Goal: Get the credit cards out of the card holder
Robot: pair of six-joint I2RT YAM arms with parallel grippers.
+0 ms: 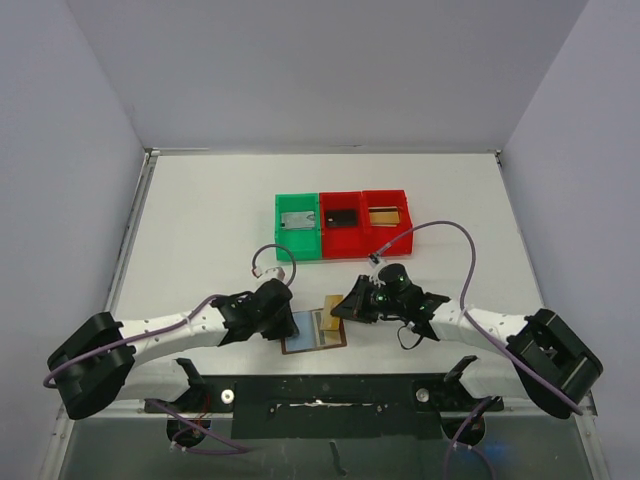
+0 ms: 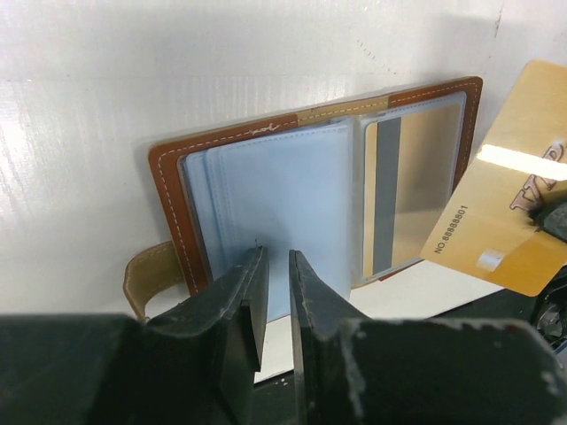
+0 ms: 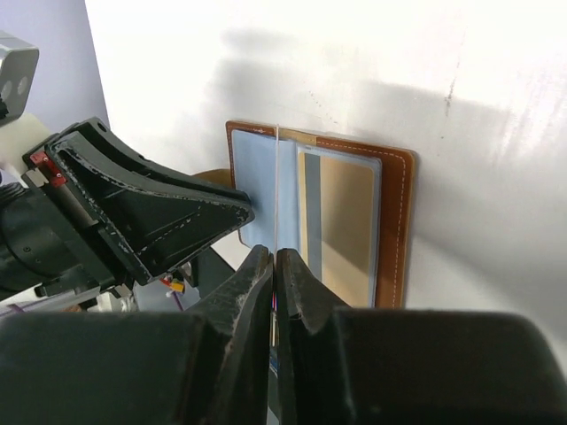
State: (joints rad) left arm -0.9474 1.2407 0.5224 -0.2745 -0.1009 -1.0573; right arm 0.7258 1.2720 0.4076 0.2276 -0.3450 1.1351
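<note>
Three bins in a row at the back of the white surface [image 1: 200,220]: green bin [image 1: 298,249] at left, then middle red bin [image 1: 342,248], then right red bin [image 1: 389,240], each with one flat item inside, too small to name.

Nearer the bases, left arm [image 1: 170,335] stretched in from the left. At its tip, left end effector [image 2: 274,261] with fingers a narrow gap apart, tips down on the blue-grey leaf in the card holder's left half; pinching or merely pressing, impossible to tell. Holder lying open and flat on the surface between the two arms, brown edging with pale stitching around blue-grey pocket leaves, a tan strap [image 2: 146,266] sticking out at its left side.

In the right-hand clear pocket, a second card [image 2: 425,177], gold with a dark stripe, lying inside the holder. Just right of that, one gold credit card [image 2: 496,212], out of the pockets and off the surface, tilted, a printed number along one edge, near the holder's right half.

On this card, right end effector [image 3: 273,258] clamped shut, the card seen edge-on from the right wrist as a thin pale line rising between the closed fingers. Behind it, right arm [image 1: 490,325] stretched in from the right, a purple cable [image 1: 455,232] arching above.
</note>
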